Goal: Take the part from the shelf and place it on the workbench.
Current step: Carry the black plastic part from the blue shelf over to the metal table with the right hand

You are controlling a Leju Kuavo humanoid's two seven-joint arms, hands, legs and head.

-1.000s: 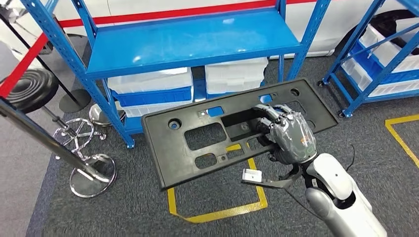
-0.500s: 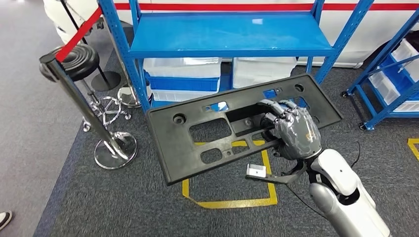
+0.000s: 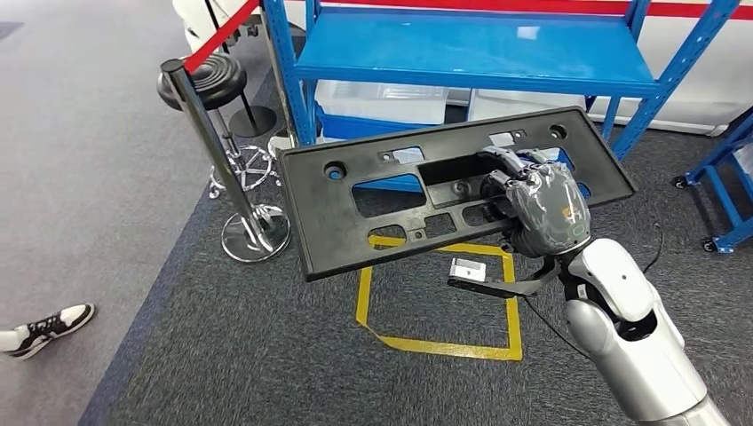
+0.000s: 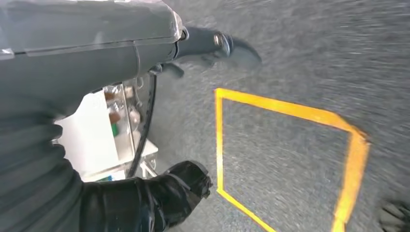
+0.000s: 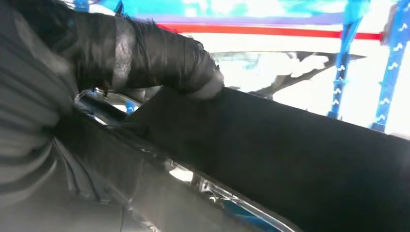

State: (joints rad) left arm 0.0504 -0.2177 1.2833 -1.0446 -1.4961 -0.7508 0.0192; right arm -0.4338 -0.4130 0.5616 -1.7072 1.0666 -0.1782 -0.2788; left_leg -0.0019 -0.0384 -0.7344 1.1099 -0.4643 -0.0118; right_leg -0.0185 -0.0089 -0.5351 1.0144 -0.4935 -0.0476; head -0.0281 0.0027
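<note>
The part is a long black plastic panel with several cut-outs. My right hand grips it near its right end, fingers hooked through a middle opening, and it hangs tilted above the carpet in front of the blue shelf. Up close in the right wrist view, the dark panel runs across under my taped thumb. My left hand hangs over the carpet, thumb and a dark finger apart with nothing between them.
White bins sit under the shelf. A stanchion post on a chrome base, with a red belt, and a black stool stand to the left. A yellow taped square marks the carpet. A person's shoe shows at far left; another blue rack stands right.
The whole picture has slid to the right, so the camera has turned left. The panel stays in my right hand at about the same place before me.
</note>
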